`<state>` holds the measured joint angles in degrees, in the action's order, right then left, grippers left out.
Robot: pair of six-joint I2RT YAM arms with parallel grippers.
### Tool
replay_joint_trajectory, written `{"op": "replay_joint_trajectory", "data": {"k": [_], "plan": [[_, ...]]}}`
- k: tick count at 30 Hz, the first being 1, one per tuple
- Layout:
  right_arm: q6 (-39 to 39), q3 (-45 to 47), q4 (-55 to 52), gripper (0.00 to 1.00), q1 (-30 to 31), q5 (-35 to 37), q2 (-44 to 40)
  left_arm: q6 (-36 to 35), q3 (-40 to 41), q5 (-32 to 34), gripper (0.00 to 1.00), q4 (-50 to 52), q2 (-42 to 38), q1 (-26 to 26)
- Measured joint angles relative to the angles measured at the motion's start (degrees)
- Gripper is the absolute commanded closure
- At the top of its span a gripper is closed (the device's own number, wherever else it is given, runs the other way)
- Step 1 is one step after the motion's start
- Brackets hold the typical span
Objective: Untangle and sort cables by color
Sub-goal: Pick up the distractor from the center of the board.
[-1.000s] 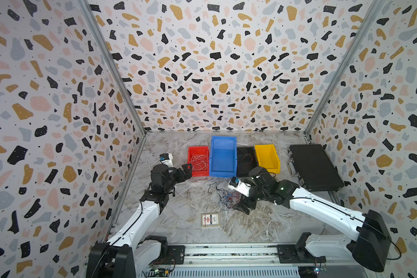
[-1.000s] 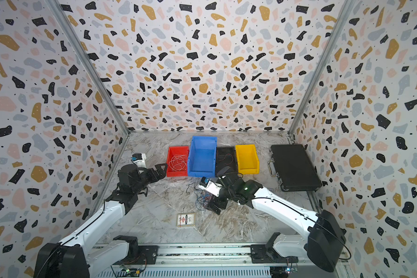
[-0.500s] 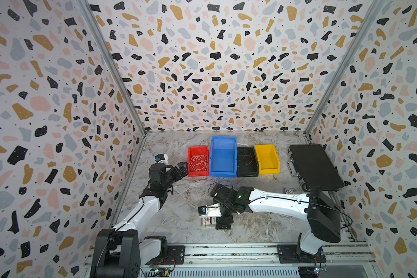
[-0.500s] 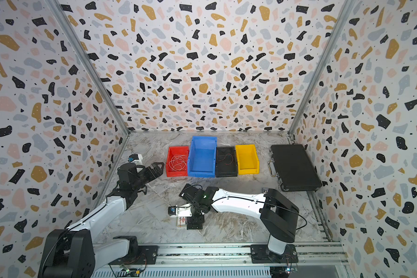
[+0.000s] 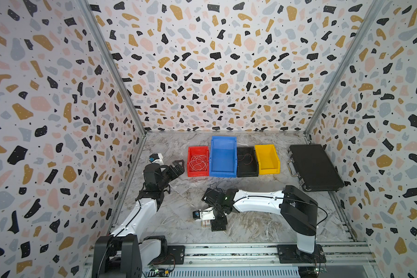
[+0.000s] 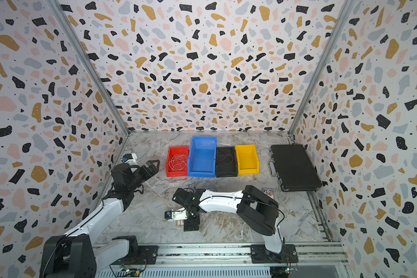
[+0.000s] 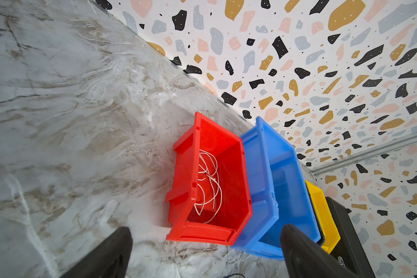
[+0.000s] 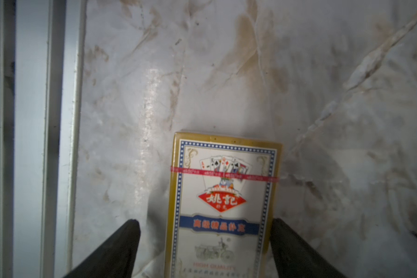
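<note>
**Workcell, both top views and wrist views.** Terrazzo-patterned walls (image 5: 214,72) enclose a marble-look tabletop (image 5: 263,228). A metal rail (image 5: 226,251) along its near edge carries both arm bases.

Toward the far side you see four bins in a row with their sides touching. From left to right they are the red bin (image 5: 191,154), blue bin (image 5: 223,144), black bin (image 5: 247,171) and yellow bin (image 5: 266,168). A closed black case (image 5: 313,166) lies apart to their right.

The white cables (image 5: 198,162) lie looped inside the red bin, and the left wrist view shows them plainly (image 7: 208,183). One red cable (image 5: 247,158) curls on the floor of the black bin. A few thin dark strands (image 5: 213,185) show on the tabletop at the far edge of the right arm's wrist. The arm hides the rest of them, and you cannot tell their colour.

Your left gripper (image 5: 177,167) hovers near the red bin's left side, jaws spread wide with nothing between them. In the left wrist view both fingers (image 7: 106,255) stand clear of the bin.

Your right gripper (image 5: 218,226) points down near the table's front centre, over a card box (image 8: 223,192) lying flat. In the right wrist view its jaws are spread and straddle the box. One finger (image 8: 294,248) sits just beside the box's long edge, though whether it touches you cannot tell. The other finger (image 8: 116,250) stands apart, with bare marble between it and the box.
</note>
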<state>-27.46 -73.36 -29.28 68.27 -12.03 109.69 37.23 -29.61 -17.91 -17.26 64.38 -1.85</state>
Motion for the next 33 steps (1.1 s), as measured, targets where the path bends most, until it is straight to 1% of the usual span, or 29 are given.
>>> {"op": "replay_joint_trajectory", "data": {"k": [7, 13, 15, 17, 18, 19, 20, 25, 28, 30, 33], "plan": [[0.24, 0.0, 0.66, 0.14, 0.28, 2.78, 0.52, 0.13, 0.85, -0.5, 0.0, -1.22, -0.04, 0.0], [0.87, -2.27, 0.28, 0.26, 0.28, 4.37, 2.86, 0.37, 1.16, -1.2, 0.01, -1.46, -0.11, 0.0], [1.11, -2.71, 0.33, 0.33, 0.28, 4.66, 3.15, 0.5, 1.18, -1.36, 0.01, -1.55, -0.11, 0.0], [1.46, -2.78, 0.31, 0.42, 0.35, 5.09, 3.15, 0.57, 1.18, -1.55, 0.01, -1.77, -0.11, 0.0], [1.66, -2.8, 0.31, 0.44, 0.37, 5.25, 3.15, 0.74, 1.2, -1.64, 0.01, -1.95, -0.11, 0.0], [1.9, -2.8, 0.28, 0.48, 0.42, 5.33, 3.15, 0.87, 1.2, -1.75, 0.01, -2.08, -0.11, 0.0], [1.97, -2.8, 0.28, 0.49, 0.44, 5.38, 3.15, 0.94, 1.18, -1.86, 0.01, -2.14, -0.11, 0.0], [3.04, -2.62, 0.37, 0.49, 0.48, 5.49, 2.84, 1.2, 1.31, -2.73, 0.01, -2.51, -0.11, 0.0], [4.37, -0.74, 0.5, 0.49, 0.5, 6.19, 0.96, 1.14, 1.33, -2.64, 0.01, -1.88, -1.09, 0.0], [5.77, 1.36, 0.04, 0.49, 0.39, 6.73, -2.03, 1.14, 1.36, -2.62, 0.01, -1.64, -2.47, 0.0], [8.63, 4.76, -1.03, 0.49, -0.33, 6.97, -9.33, 1.14, 1.36, -2.67, 0.01, -1.79, -4.09, 0.0]]}}
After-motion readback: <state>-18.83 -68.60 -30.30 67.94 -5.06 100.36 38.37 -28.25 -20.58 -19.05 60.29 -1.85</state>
